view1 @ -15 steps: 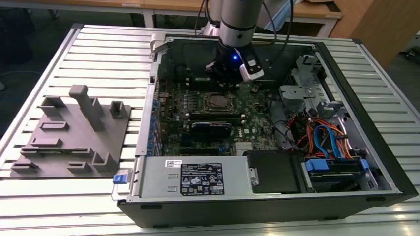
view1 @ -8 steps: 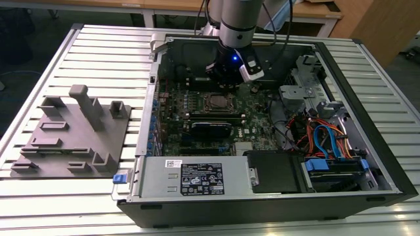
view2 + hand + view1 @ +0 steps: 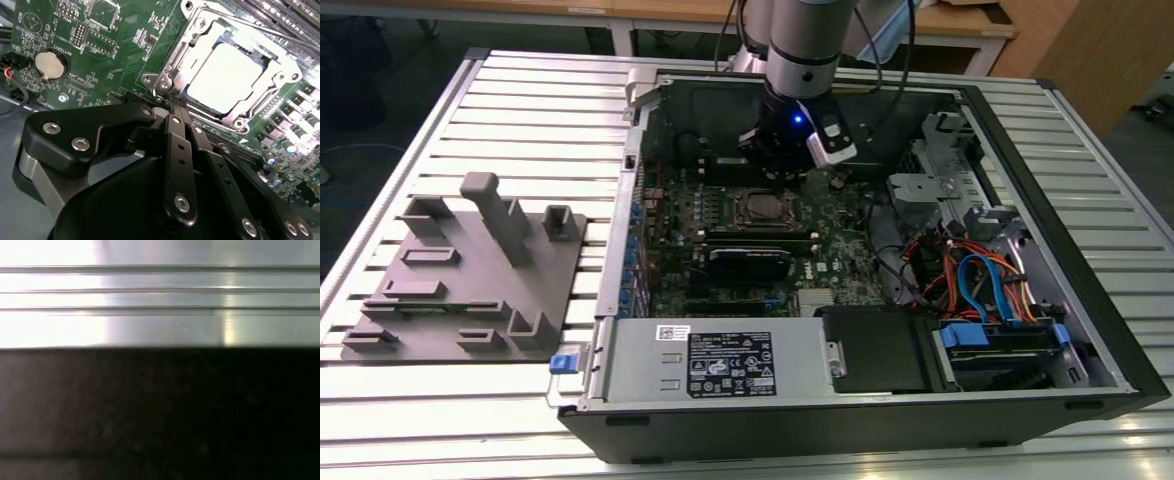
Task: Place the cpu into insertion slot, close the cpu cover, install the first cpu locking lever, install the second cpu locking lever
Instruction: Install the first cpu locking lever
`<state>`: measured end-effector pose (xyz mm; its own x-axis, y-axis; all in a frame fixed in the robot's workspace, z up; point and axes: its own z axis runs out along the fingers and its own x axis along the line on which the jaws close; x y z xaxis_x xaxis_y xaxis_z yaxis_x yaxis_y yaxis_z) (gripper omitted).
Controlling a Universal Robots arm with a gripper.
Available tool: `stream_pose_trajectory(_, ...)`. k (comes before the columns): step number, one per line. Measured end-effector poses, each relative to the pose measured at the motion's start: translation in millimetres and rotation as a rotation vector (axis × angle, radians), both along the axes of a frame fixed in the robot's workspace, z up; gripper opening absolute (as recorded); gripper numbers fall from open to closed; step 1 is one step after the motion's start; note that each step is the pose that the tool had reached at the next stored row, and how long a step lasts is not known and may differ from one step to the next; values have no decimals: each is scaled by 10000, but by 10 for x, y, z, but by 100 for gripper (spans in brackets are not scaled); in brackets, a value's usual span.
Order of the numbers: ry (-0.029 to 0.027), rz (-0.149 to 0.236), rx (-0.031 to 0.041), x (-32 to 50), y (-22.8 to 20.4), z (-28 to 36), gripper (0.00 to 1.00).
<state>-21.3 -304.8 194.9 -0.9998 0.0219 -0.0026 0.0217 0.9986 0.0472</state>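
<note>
Cpu [image 3: 226, 74]: sat in the insertion slot [image 3: 197, 95], just beyond the fingertips.
Cpu cover [image 3: 270, 82]: lay closed around it.
Fingers [image 3: 176, 150]: pressed together, grasping nothing.

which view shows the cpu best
The second wrist view: the cpu sits bright and close in the insertion slot, framed by the cpu cover. In the exterior view the cpu is a small square below the gripper. The first wrist view faces metal slats.
</note>
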Motion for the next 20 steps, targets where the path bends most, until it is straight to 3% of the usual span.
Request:
stream_pose_trajectory(2, 3, -1, 107, -1, -1, 2, 11)
stream_pose_trajectory(4, 0, -2, 155, -1, 0, 9, 11)
stream_pose_trajectory(10, 5, -2, 146, -1, -1, 112, 11)
stream_pose_trajectory(20, 5, -2, 122, -1, -41, 118, 11)
